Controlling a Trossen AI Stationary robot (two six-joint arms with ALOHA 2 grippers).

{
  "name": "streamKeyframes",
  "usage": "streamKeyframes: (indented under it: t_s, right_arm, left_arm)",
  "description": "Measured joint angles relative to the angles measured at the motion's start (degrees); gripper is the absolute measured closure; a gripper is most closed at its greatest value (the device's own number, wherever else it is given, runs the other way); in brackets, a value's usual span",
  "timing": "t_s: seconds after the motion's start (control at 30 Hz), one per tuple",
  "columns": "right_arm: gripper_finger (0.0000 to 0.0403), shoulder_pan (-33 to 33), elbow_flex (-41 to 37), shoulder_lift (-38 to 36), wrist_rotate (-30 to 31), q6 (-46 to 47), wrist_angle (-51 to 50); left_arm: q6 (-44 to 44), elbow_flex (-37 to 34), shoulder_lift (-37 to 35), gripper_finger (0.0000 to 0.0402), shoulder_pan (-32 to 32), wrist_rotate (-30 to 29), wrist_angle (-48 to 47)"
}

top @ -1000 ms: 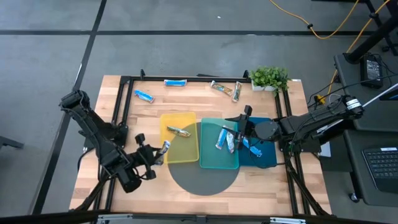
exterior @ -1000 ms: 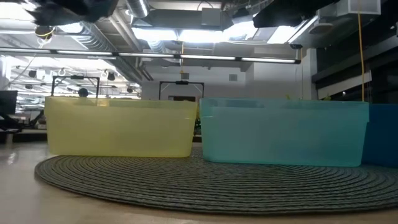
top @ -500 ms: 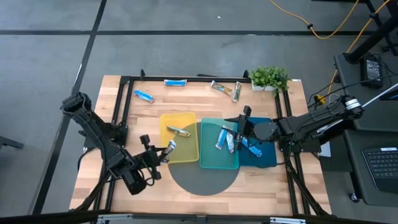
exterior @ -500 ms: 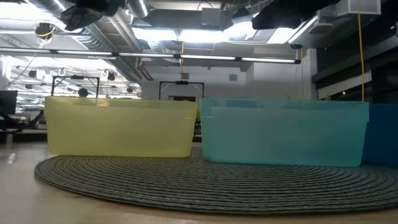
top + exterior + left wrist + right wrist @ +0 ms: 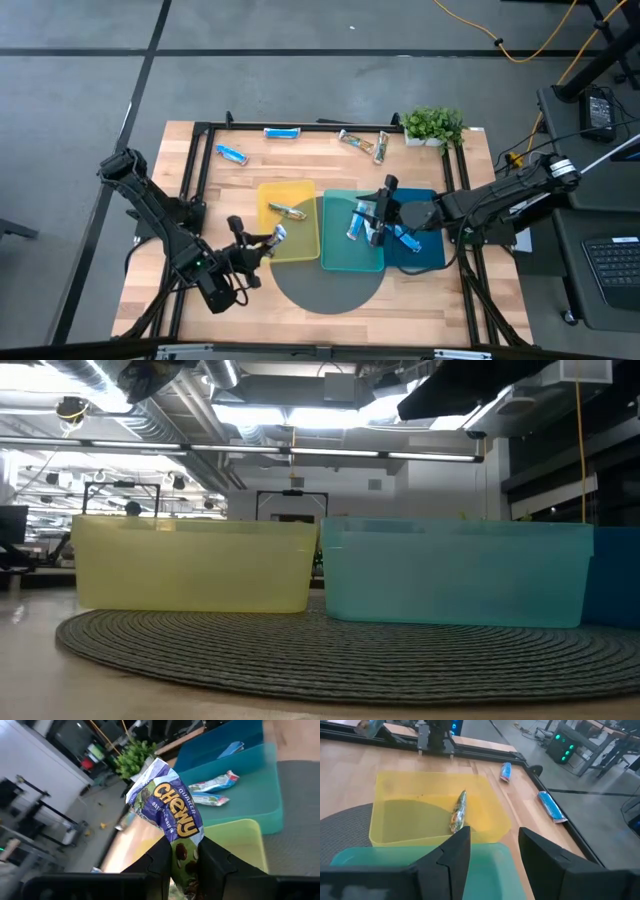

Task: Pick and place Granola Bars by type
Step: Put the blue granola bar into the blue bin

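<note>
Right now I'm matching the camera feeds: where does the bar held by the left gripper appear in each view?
High view: held bar at the yellow tray's near-left corner, in the left gripper.
Low view: not in it.
Left wrist view: centre, between the fingers.
Right wrist view: top left edge, partly cut off.
Shared landmark: the yellow tray.

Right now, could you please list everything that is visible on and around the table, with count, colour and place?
Yellow tray: one, centre-left, holds one bar.
Teal tray: one, centre, holds two bars.
Dark blue tray: one, right of the teal one, at least one blue bar.
Round mat: one, grey, under the trays.
Loose bars: two blue, far left; two silvery, far right.
Plant: one, green, far right corner.
Left gripper: shut on a Chewy bar, beside the yellow tray.
Right gripper: open, over the teal tray.
</note>
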Motion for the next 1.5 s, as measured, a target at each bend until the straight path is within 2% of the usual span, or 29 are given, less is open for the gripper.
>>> streamKeyframes:
  t_s: [0.27,0.4,0.57,0.63,0.83,0.97,1.27,1.5]
  right_arm:
    - [0.0233,0.0,0.0,0.0,0.0,-0.1,0.0]
    - [0.0233,0.0,0.0,0.0,0.0,-2.5,0.5]
    - [0.0233,-0.2,0.1,0.0,-0.1,-7.9,3.9]
    - [0.0233,-0.5,0.1,0.0,-0.9,-9.3,4.6]
    - [0.0233,-3.3,0.1,0.8,-7.4,-12.0,5.1]
    - [0.0233,-5.9,0.1,3.9,-10.9,-12.4,7.5]
    - [0.0233,-10.7,0.1,12.4,-18.0,-14.0,19.7]
    - [0.0233,-12.4,0.1,15.6,-28.1,-16.1,26.7]
  left_arm:
    - [9.8,0.0,0.0,0.0336,2.4,-2.6,0.0]
    - [14.7,0.0,0.0,0.0336,5.8,-3.0,0.0]
    - [17.1,0.0,0.0,0.0336,11.9,-8.5,0.2]
    - [17.1,0.0,0.0,0.0336,14.4,-8.6,0.2]
    - [17.6,0.0,0.0,0.0336,19.9,-2.3,0.2]
    - [21.3,-2.0,0.0,0.0336,20.5,-1.5,4.2]
    - [37.3,-6.0,0.0,0.0336,19.8,-0.1,22.2]
    - [49.2,-9.1,0.0,0.0336,19.8,10.0,36.3]
